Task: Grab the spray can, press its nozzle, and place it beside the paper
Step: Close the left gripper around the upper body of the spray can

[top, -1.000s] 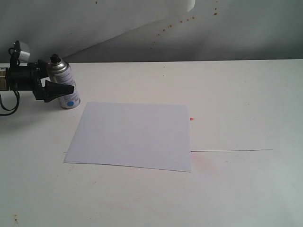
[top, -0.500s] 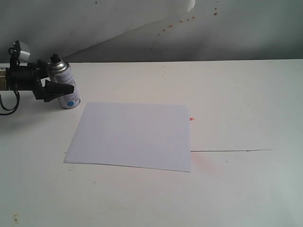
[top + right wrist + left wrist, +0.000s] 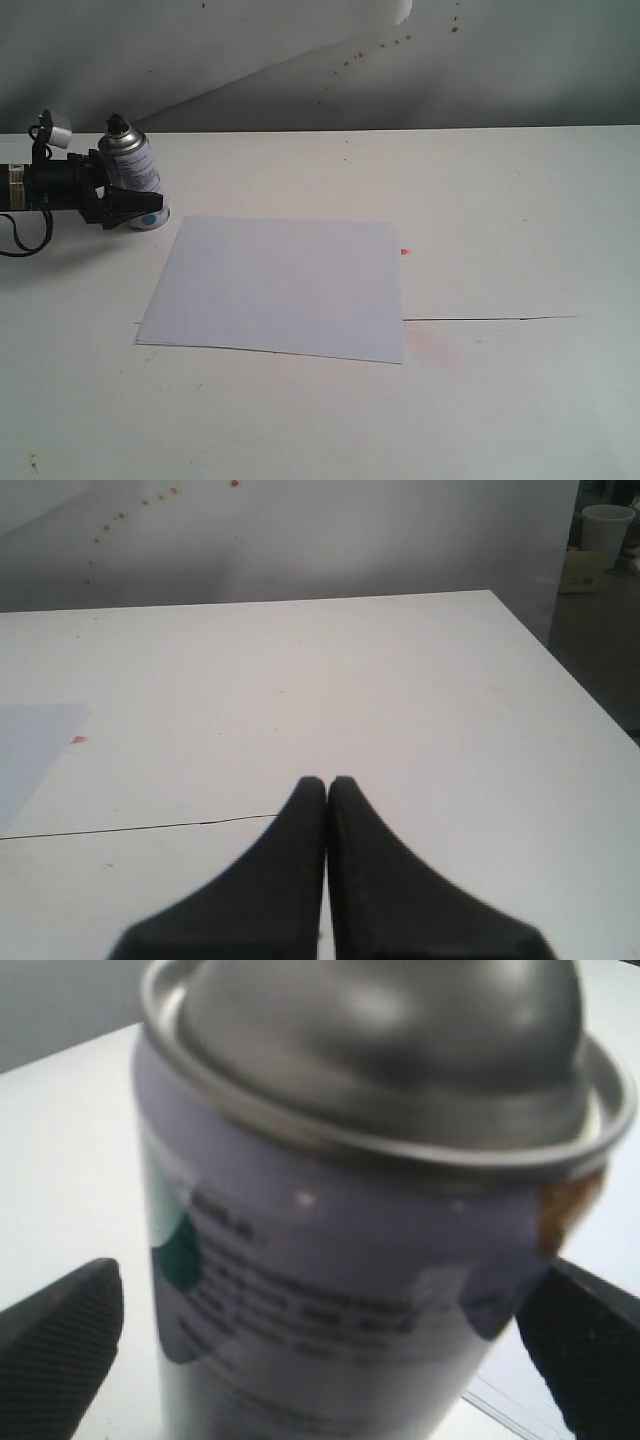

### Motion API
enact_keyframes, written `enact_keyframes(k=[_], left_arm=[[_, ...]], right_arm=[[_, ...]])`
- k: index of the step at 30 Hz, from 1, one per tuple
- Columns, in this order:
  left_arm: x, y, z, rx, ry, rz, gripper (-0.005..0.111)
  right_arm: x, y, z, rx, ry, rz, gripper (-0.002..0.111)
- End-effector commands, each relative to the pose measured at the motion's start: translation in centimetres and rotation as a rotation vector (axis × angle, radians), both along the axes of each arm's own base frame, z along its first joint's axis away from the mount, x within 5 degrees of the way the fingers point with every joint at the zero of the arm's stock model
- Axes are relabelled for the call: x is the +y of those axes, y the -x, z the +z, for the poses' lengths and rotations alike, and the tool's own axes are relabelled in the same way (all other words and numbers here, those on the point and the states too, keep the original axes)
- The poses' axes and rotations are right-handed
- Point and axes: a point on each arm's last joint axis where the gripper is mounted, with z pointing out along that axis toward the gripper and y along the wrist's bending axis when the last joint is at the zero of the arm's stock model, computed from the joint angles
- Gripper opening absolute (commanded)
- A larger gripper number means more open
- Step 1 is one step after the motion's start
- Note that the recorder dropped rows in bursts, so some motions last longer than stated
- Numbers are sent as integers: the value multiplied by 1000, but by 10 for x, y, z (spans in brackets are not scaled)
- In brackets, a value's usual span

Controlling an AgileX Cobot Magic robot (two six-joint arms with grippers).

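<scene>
- In the exterior view the left gripper (image 3: pixel 130 200) hides the lower body of the spray can (image 3: pixel 131 165), and its arm is cut off at the left edge
- There the can's label is too small to read, and the nozzle (image 3: pixel 117 124) is only a tiny dark cap
- In the left wrist view the can is out of focus, its print unreadable, its nozzle and base cropped
- Only the tips of the 2 fingers (image 3: pixel 60 1345) show there
- In the right wrist view the right gripper (image 3: pixel 327 785) blurs toward the cropping edge, and just 1 corner of the paper (image 3: pixel 35 750) shows

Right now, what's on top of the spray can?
A small black nozzle sits on the spray can's silver dome, nothing else. The left gripper hides part of the can's base.
</scene>
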Motion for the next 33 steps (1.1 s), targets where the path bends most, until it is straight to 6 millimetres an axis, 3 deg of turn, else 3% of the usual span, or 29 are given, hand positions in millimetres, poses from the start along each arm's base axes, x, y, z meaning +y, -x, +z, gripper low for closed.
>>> enact_keyframes(k=[1, 10, 21, 33], left_arm=[[-3, -3, 5, -13, 26, 14, 105], [-5, -5, 8, -32, 51, 32, 105], [-22, -4, 8, -37, 50, -5, 105], [-22, -4, 8, -47, 47, -8, 104]], right_arm=[[0, 0, -1, 0, 12, 3, 0], [0, 0, -1, 0, 12, 3, 0], [0, 0, -1, 0, 12, 3, 0], [0, 0, -1, 0, 12, 3, 0]])
